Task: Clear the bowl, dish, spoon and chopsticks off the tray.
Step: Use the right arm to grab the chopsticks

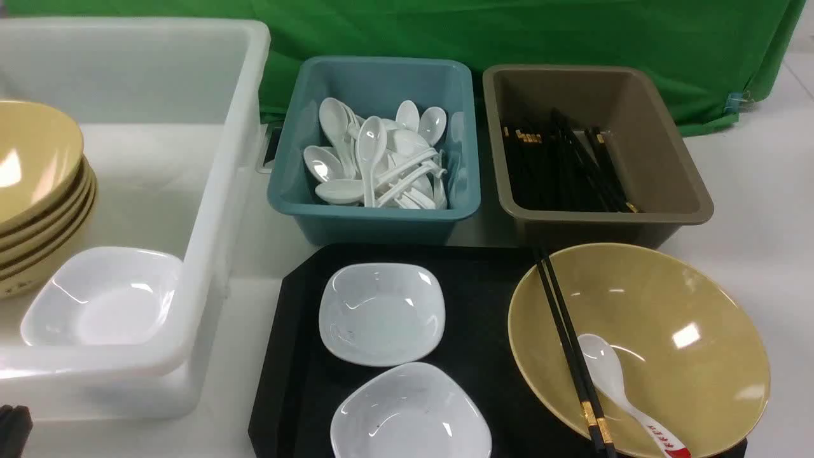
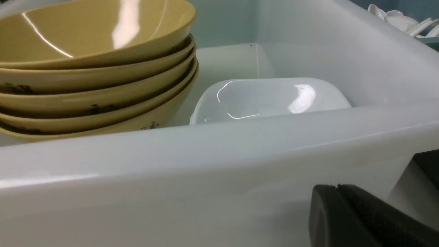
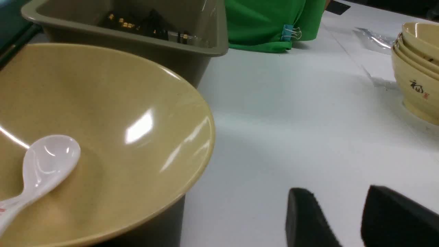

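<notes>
The mustard-yellow bowl (image 1: 687, 305) sits on the right end of the black tray (image 1: 483, 280). The black chopsticks (image 1: 566, 331) lie across the bowl's left rim. The white spoon (image 1: 604, 369) with a red handle tip rests inside it. Two white square dishes stand on the tray's left half, one farther (image 1: 380, 313) and one nearer (image 1: 410, 413). My left gripper (image 2: 337, 188) is shut and empty, held well above the table in front of the white bin (image 2: 205, 164). My right gripper (image 3: 337, 192) is open over bare table, just right of the bowl (image 3: 103, 103), touching nothing.
The white bin (image 1: 210, 191) at the left holds stacked yellow bowls (image 1: 38, 191) and a white dish (image 1: 105, 296). Behind the tray are a teal bin (image 1: 375, 216) of white spoons and a brown bin (image 1: 604, 219) of chopsticks. More stacked bowls (image 3: 418, 75) stand far right.
</notes>
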Available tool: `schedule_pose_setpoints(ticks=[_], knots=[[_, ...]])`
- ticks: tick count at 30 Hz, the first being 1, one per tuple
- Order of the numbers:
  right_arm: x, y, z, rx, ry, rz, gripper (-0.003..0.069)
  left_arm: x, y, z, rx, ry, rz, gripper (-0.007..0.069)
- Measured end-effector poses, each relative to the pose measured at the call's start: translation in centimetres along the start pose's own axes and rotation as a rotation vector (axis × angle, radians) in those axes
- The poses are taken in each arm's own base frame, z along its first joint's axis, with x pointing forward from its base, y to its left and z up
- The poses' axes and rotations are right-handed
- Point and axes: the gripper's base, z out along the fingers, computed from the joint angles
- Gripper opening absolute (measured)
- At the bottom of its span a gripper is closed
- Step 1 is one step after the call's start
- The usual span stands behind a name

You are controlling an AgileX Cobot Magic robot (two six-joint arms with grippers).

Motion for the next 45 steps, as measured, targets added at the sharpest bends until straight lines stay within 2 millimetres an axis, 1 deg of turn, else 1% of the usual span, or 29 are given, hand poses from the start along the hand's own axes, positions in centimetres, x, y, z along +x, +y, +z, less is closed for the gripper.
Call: schedule_pose_setpoints(ticks=[12,14,17,18,19,22,24,25,26,28,30,32,33,34,36,38,39,41,42,43,45], knots=[[0.0,0.0,0.0,0.000,0.000,0.000,0.0242,0.0,0.0,0.0,-0.002,0.000,0.011,0.0018],[0.0,0.0,0.0,0.000,0.000,0.000,0.0242,-0.2,0.0,0.0,-0.002,-0.017,-0.009,0.0018],[0.0,0.0,0.0,0.000,0.000,0.000,0.0242,-1.2,0.1,-0.1,0.008,-0.137,-0.242,0.0018],[0.0,0.0,0.0,0.000,0.000,0.000,0.0242,-1.4,0.1,-0.1,0.008,-0.155,-0.282,0.0018],[0.0,0.0,0.0,0.000,0.000,0.000,0.0242,-2.3,0.5,-0.3,0.004,-0.260,-0.496,0.0018],[0.0,0.0,0.0,0.000,0.000,-0.001,0.0242,-3.1,1.2,-0.6,-0.018,-0.378,-0.635,0.0018],[-0.2,0.0,0.0,0.000,-0.019,0.003,0.0242,-3.8,1.8,-1.1,-0.032,-0.497,-0.751,0.0018],[-0.4,0.0,0.0,-0.002,-0.046,0.024,0.0242,-4.3,2.2,-1.4,-0.035,-0.579,-0.808,0.0018],[-0.8,0.0,0.0,-0.006,-0.087,0.064,0.0242,-4.6,2.4,-1.6,-0.032,-0.619,-0.830,0.0018],[-1.7,0.0,-0.2,-0.021,-0.183,0.217,0.0242,-5.6,2.6,-2.3,0.000,-0.728,-0.868,0.0018],[-2.5,-0.1,-0.3,-0.045,-0.276,0.386,0.0242,-7.7,2.6,-3.2,0.051,-0.796,-0.871,0.0018],[-3.2,-0.2,-0.6,-0.077,-0.354,0.541,0.0242,-10.2,2.5,-4.1,0.104,-0.813,-0.863,0.0018],[-3.4,-0.2,-0.7,-0.087,-0.380,0.576,0.0242,-10.5,2.5,-4.2,0.109,-0.812,-0.868,0.0018],[-3.8,-0.3,-0.8,-0.113,-0.430,0.662,0.0242,-13.6,2.4,-4.8,0.136,-0.779,-0.818,0.0018],[-4.2,-0.4,-1.0,-0.133,-0.472,0.714,0.0242,-16.1,2.2,-4.6,0.137,-0.673,-0.761,0.0018],[-4.7,-0.5,-1.3,-0.151,-0.533,0.731,0.0242,-19.3,2.2,-3.4,0.110,-0.460,-0.709,0.0018],[-4.9,-0.5,-1.5,-0.157,-0.566,0.726,0.0242,-20.5,2.2,-2.6,0.096,-0.375,-0.685,0.0018],[-5.3,-0.6,-1.8,-0.160,-0.626,0.694,0.0242,-21.4,2.0,-0.9,0.072,-0.170,-0.595,0.0018],[-5.5,-0.6,-1.9,-0.158,-0.645,0.678,0.0242,-21.5,2.0,-0.7,0.070,-0.147,-0.582,0.0018],[-6.1,-0.7,-2.3,-0.146,-0.732,0.610,0.0242,-21.9,1.7,1.8,0.082,0.077,-0.475,0.0018],[-6.4,-0.9,-2.6,-0.143,-0.781,0.597,0.0242,-21.7,1.2,4.2,0.123,0.255,-0.412,0.0018]])
